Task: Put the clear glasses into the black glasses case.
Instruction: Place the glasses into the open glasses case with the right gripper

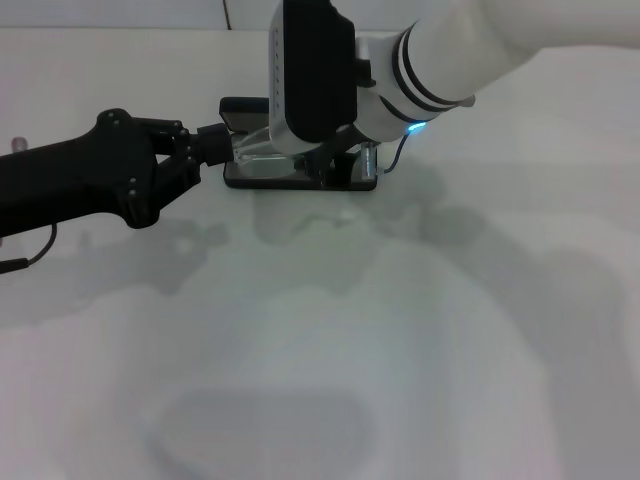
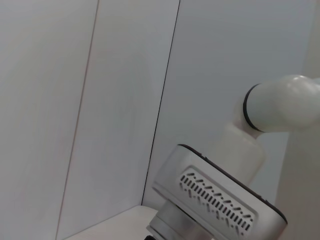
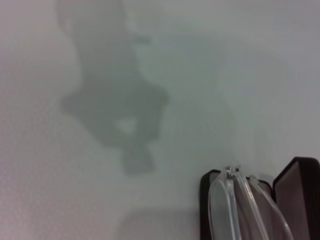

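Note:
The black glasses case (image 1: 300, 182) lies open at the far middle of the table, its lid (image 1: 240, 106) raised at the back. In the right wrist view the clear glasses (image 3: 239, 210) lie inside the case (image 3: 205, 200), beside the lid (image 3: 300, 190). From the head view they show as a clear frame across the case, partly hidden by the right gripper. My black left gripper (image 1: 218, 144) reaches in from the left and is shut in the air, high above the table. My white right gripper (image 1: 345, 165) hangs at a slant over the case, hiding most of it.
The white table (image 1: 320, 330) stretches toward me, with shadows on it. A white panelled wall (image 2: 100, 100) stands behind. The right arm's wrist unit (image 2: 215, 200) fills part of the left wrist view.

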### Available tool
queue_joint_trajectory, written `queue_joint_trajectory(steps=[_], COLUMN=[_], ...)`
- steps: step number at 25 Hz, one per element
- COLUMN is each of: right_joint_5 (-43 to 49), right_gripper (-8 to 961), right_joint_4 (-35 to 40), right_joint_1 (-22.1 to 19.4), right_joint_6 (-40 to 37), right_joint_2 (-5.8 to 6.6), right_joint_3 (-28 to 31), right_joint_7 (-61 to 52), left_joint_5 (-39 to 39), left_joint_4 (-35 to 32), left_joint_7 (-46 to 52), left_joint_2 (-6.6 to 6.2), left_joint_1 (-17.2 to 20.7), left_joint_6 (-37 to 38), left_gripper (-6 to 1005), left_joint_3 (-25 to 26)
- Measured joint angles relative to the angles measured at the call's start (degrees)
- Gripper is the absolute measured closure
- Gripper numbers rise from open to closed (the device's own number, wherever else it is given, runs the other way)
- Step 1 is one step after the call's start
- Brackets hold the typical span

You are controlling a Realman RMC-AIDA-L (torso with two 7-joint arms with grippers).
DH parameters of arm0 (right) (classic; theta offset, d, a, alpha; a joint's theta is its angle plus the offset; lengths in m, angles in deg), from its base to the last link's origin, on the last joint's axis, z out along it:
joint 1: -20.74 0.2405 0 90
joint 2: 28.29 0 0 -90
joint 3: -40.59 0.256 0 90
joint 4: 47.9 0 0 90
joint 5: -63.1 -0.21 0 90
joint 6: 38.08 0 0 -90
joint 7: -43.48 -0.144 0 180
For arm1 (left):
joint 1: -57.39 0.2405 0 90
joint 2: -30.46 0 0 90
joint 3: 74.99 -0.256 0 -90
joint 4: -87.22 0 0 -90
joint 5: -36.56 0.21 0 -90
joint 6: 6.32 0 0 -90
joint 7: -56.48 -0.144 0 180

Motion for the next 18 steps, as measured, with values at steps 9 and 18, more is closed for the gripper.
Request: queue_joint_trajectory(steps=[9, 18], right_joint_5=[4.40, 5.19], right_gripper=[887, 882], right_joint_4=[-0.19, 0.30], right_joint_1=[0.54, -0.60], right_joint_6=[-1.16, -1.50], right_joint_2=[0.00, 0.00], right_joint_3=[2.13, 2.48], right_joint_7=[-8.88, -10.10], left_joint_5=[0.01, -0.06], left_joint_4=[-1.67, -6.88], left_joint_7=[1.43, 2.87], left_joint_2=[0.00, 0.08], left_joint_1=[0.36, 2.58], left_joint_6=[0.02, 0.01], left_gripper=[879, 876], left_joint_3=[-0.26, 0.07])
